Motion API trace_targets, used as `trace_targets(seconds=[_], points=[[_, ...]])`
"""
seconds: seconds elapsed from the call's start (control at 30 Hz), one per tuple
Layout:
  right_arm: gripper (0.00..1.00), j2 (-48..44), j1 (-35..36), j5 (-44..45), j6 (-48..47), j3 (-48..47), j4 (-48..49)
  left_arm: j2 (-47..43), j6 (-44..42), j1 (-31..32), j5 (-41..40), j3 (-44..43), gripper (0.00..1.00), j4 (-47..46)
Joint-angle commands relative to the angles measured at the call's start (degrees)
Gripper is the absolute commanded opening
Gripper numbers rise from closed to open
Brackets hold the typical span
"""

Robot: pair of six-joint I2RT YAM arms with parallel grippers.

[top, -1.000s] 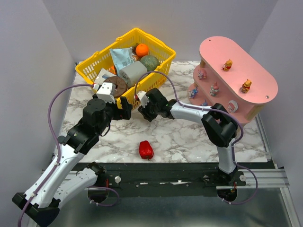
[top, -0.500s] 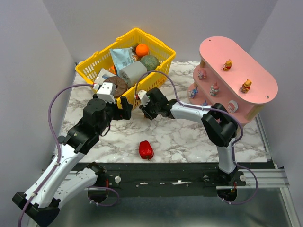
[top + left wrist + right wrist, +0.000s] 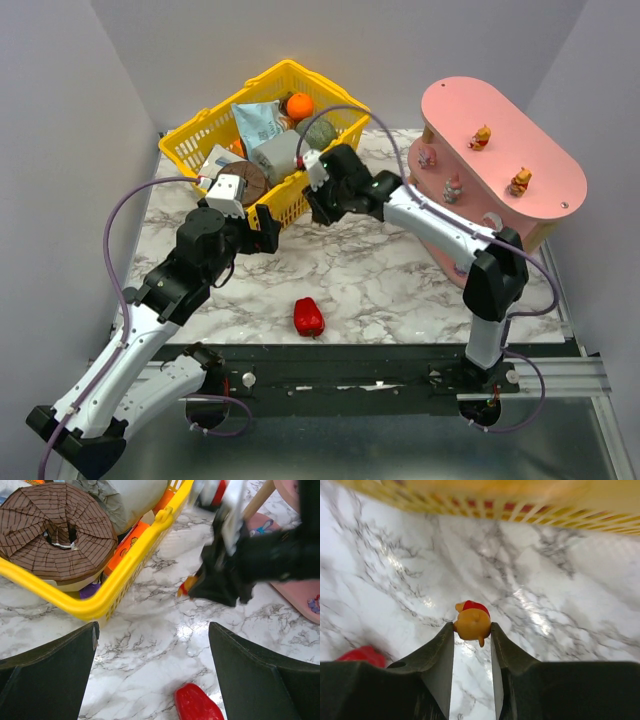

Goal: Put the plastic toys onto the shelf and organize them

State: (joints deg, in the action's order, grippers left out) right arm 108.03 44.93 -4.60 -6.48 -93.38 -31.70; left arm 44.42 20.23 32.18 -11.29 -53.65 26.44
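1. The right gripper (image 3: 472, 632) is closed to a narrow gap, pinching an orange-brown toy (image 3: 471, 621) with a red top at its fingertips, above the marble table (image 3: 400, 290).
2. In the top view it hangs at 5 o'clock of the yellow basket (image 3: 215, 125).
3. The left gripper (image 3: 152, 630) is spread wide and holds nothing.
4. The pink shelf (image 3: 500, 130) stands at 2 o'clock on the table, with two orange figurines (image 3: 481, 137) on its top board.
5. A red pepper (image 3: 308, 317) lies at 6 o'clock.

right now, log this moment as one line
right jaws: shut on toy | left jaws: open | shelf: two toys on top | pepper: on table
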Motion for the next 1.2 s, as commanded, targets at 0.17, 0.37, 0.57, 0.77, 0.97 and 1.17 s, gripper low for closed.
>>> trace_targets(seconds=[0.17,0.37,0.57,0.77,0.97,1.17], points=[[0.1,-8.7,-8.6,4.2,4.7,-26.3,-28.5,0.8,0.8,-0.5,3.3,-0.6,0.99,-1.6],[0.1,-10.6,-11.6,8.7,5.5,-36.3,-34.6,1.6,0.7,-0.5,4.5,-0.9,0.99,-1.8],[0.11,-10.9,-15.6,14.6,6.3,-41.3,-37.7,2.2,0.5,-0.5,5.7,-1.3,0.99,-1.7],[0.11,-11.7,-20.7,20.5,5.3,-42.9,-37.6,2.4,0.3,-0.5,6.5,-1.0,0.99,-1.5],[0.11,-10.7,-23.3,21.4,1.9,-43.6,-34.1,2.8,0.7,-0.5,7.6,-0.6,0.99,-1.7],[0.11,-8.6,-24.4,21.5,0.2,-44.6,-32.8,2.5,0.6,-0.5,7.9,-0.4,0.99,-1.3]])
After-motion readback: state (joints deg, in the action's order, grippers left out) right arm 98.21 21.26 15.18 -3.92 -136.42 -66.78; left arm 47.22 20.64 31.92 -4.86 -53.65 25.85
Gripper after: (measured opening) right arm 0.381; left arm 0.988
